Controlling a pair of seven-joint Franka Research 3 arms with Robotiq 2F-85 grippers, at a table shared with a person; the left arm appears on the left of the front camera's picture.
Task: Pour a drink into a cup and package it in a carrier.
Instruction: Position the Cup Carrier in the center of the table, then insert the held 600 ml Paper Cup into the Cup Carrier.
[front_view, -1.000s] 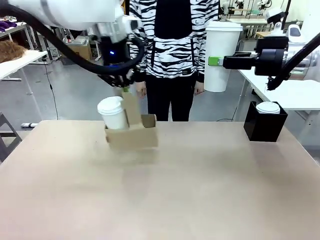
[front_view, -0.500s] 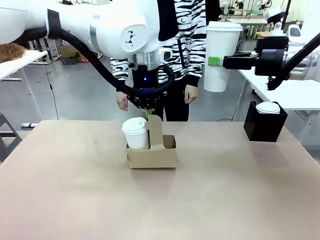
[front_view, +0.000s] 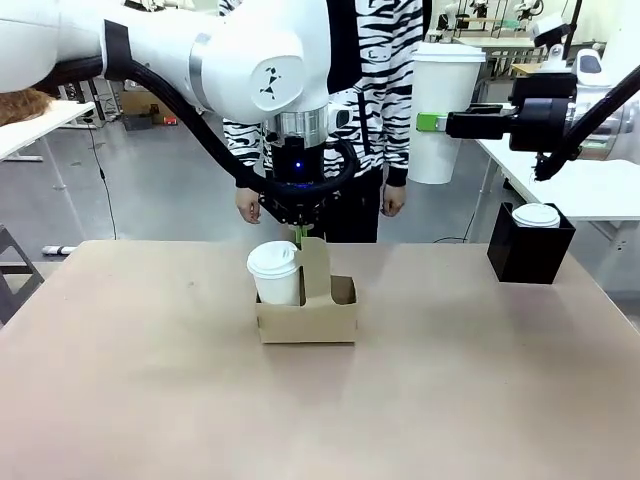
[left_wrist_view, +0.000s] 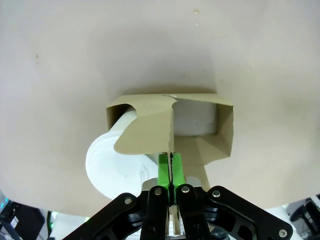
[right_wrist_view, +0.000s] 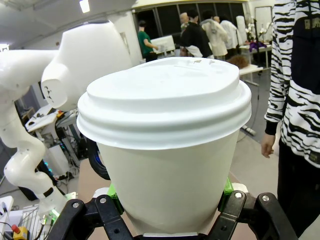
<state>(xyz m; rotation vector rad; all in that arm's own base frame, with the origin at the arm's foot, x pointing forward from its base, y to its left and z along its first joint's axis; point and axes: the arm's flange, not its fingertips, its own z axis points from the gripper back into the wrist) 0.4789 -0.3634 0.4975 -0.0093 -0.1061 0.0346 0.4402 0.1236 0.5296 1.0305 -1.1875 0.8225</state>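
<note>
the left gripper (front_view: 300, 232), jaws pinching the handle tab (front_view: 315, 262), has brought the carrier (front_view: 310, 322) and its lidded cup (front_view: 274, 270) to the middle of the table (front_view: 450, 380); the right gripper (front_view: 432, 122) clamps a second cup (front_view: 445, 110), likely next in.

We see the brown cardboard carrier (front_view: 310, 318) upright near the middle of the desk (front_view: 450, 400); we cannot tell whether it touches the desk. Its central handle tab is pinched between the green pads of the left end effector (front_view: 299, 232). A white lidded cup (front_view: 276, 272) stands upright in its left pocket, and the right pocket is open. A taller cup (front_view: 445, 100), white and lidded, is held upright in the right end effector (front_view: 436, 122), high at the right.
</note>
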